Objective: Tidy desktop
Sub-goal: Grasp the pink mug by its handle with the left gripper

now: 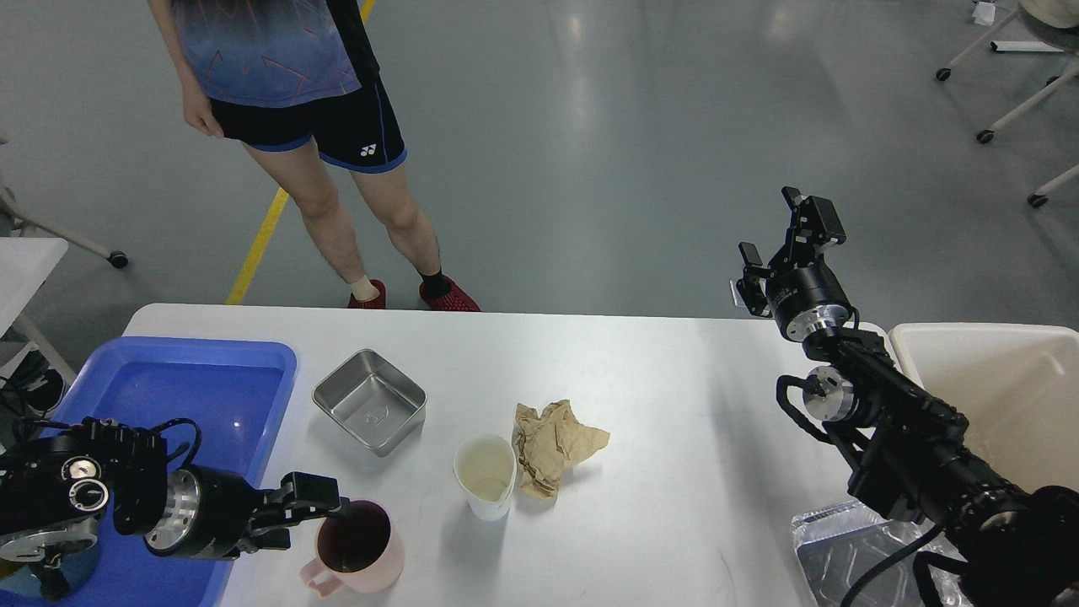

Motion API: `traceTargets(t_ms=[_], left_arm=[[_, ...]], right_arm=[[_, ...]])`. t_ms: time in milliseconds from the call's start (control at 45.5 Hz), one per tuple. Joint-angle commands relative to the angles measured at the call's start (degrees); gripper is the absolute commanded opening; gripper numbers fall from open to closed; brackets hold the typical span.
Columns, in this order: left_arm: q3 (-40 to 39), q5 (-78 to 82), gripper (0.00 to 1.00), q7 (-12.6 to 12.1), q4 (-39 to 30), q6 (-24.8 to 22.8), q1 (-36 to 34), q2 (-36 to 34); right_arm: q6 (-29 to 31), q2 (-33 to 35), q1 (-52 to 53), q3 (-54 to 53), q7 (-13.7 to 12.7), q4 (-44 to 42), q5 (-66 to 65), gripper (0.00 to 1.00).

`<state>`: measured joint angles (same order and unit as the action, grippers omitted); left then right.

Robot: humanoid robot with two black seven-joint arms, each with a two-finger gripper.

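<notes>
Desktop: your desktop (pixel 657 371) fills the lower view, long axis left to right.
Left gripper: your left gripper (pixel 316 516) lies low, fingers parted at the pink mug (pixel 358 548) rim (contact unclear).
Right gripper: your right gripper (pixel 788 236) is raised, fingers spread, empty.

a lab or test hall: grey polished floor (pixel 632 169), yellow floor line (pixel 257 244), wheeled furniture legs (pixel 1007 110)

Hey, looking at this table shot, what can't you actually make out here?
Head view only:
- Left end effector: seen from the side at the pink plastic mug's rim; whether it grips is unclear.
- Crinkled foil tray: partly covered by the right arm, cut by the bottom edge.
- Cream-coloured plastic bin: cut by the right edge, so its contents are not fully seen.
- Standing person: head cut by the top edge.
</notes>
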<state>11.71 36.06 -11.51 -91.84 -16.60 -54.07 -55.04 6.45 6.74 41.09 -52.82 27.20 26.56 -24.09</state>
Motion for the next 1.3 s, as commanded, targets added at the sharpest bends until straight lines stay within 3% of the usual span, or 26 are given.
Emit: traceTargets(t_ms=[0, 308, 1121, 1274], left_arm=[[0.8, 0.1, 0.85, 0.0, 0.9, 0.7, -0.1, 0.7], [0.9, 0.1, 0.81, 0.2, 8.4, 1.0, -0.6, 6.8], [1.3, 0.2, 0.81, 0.0, 6.8, 1.0, -0.1, 8.3], [1.3, 0.2, 0.76, -0.1, 6.9, 0.9, -0.1, 8.5]], right_arm=[[0.0, 0.1, 0.0, 0.1, 0.0, -0.1, 0.0, 1.00], [-0.7, 0.3, 0.0, 0.0, 0.0, 0.2, 0.0, 1.00], [-0.9, 1.4, -0.5, 0.1, 0.0, 0.0, 0.0, 1.00], [-0.9, 1.4, -0.6, 0.0, 0.0, 0.0, 0.0, 1.00]])
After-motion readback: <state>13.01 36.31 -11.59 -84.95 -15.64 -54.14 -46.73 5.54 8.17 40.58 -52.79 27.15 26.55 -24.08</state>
